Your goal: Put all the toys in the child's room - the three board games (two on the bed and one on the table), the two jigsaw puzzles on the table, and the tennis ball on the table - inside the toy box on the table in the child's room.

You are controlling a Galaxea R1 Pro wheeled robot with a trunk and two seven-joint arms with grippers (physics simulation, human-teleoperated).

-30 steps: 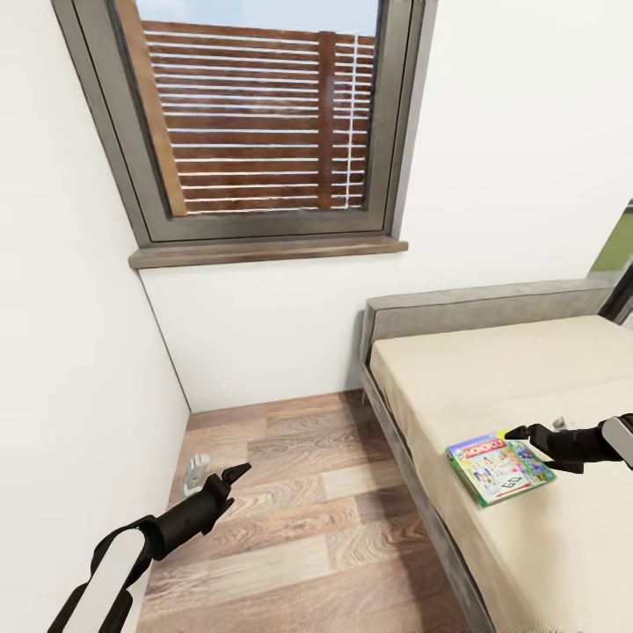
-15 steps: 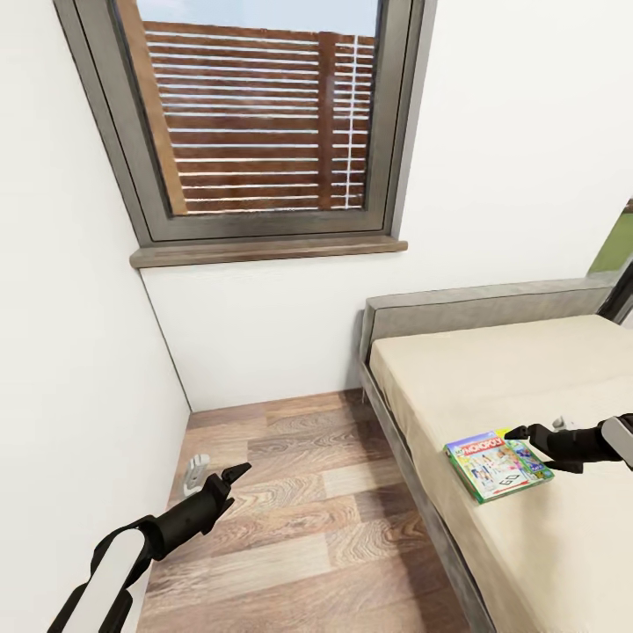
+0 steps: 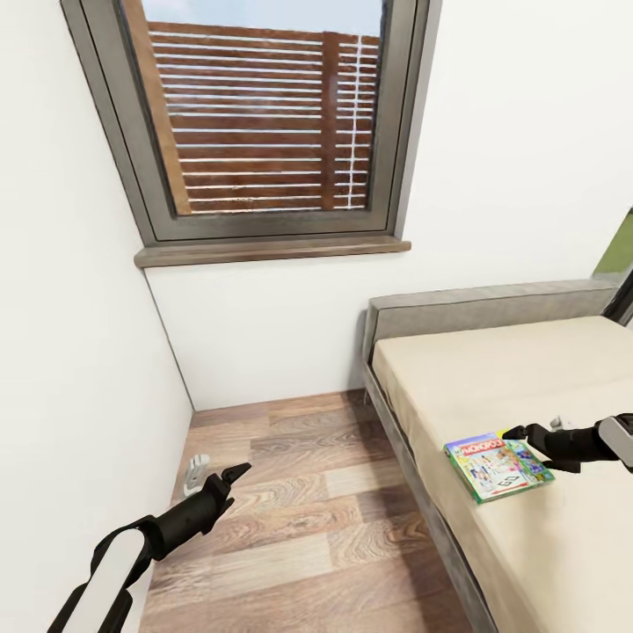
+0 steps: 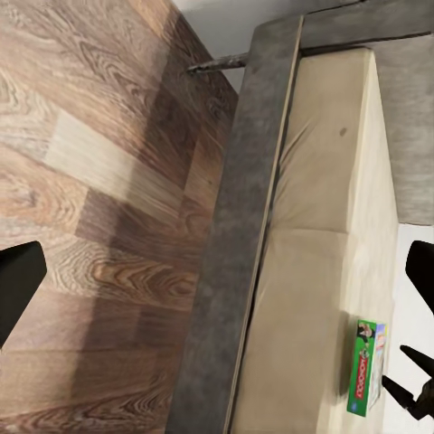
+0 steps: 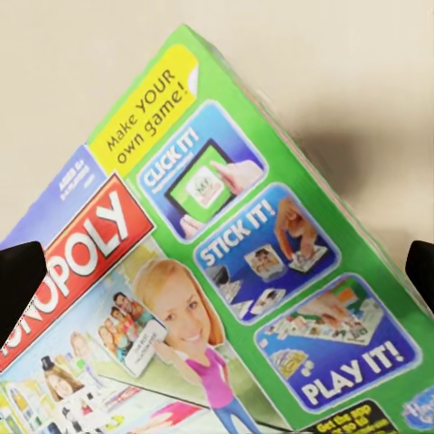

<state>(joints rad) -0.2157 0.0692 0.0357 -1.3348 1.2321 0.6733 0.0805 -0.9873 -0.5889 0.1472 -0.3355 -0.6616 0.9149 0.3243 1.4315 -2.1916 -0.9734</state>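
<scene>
A green-edged Monopoly board game [image 3: 499,466] lies flat on the beige bed [image 3: 527,369], close to its near side edge. My right gripper [image 3: 510,433] hovers just over the box's far corner, jaws open; in the right wrist view the board game [image 5: 226,298] spreads between the two widely parted fingertips [image 5: 18,280]. My left gripper [image 3: 236,475] hangs open over the wood floor, away from the bed. In the left wrist view the board game [image 4: 365,366] shows edge-on on the bed, with the right gripper [image 4: 409,389] beside it. Toy box and table are out of view.
The bed's grey frame [image 3: 413,475] and headboard [image 3: 475,308] stand against a white wall under a large window [image 3: 264,123]. A white wall closes in on the left. A small white part of my left arm shows against the plank floor [image 3: 308,510] near the corner.
The whole picture has shifted slightly, so the camera moved a little. The grippers and the board game keep their places relative to each other.
</scene>
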